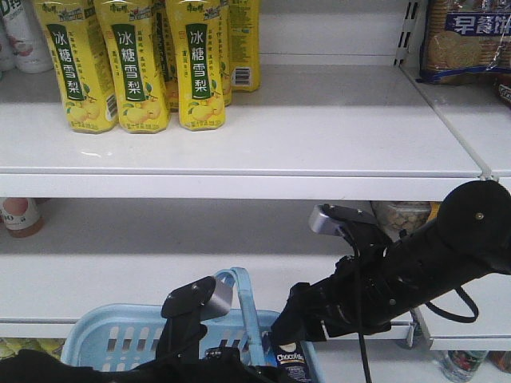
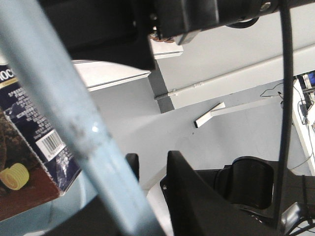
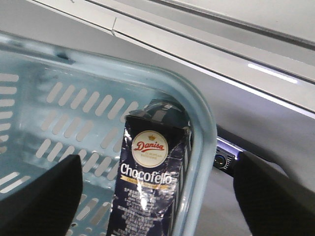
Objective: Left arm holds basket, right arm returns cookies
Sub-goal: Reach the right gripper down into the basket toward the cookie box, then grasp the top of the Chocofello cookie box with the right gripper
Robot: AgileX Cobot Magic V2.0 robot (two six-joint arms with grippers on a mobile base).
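Pincer pair at the basket: your left one grips, your right one gapes.

Your left pincer [image 1: 190,319] is clenched on the hoop handle [image 2: 64,108] of the basket [image 3: 29,98], and that handle rises upright beside the pincer's silver-grey block [image 1: 217,295]. Just right of the handle, the cookies [image 3: 147,187] stand upright in the basket's corner, against its slotted wall. Your right pincer [image 1: 289,329] hangs over that box released, its fingers [image 3: 42,196] spread wide to either side and clear of it. On the shelf [image 1: 319,136] above, you see yellow bottles [image 1: 132,64] at the left and a blue bag of crackers [image 1: 467,40] at the far right.
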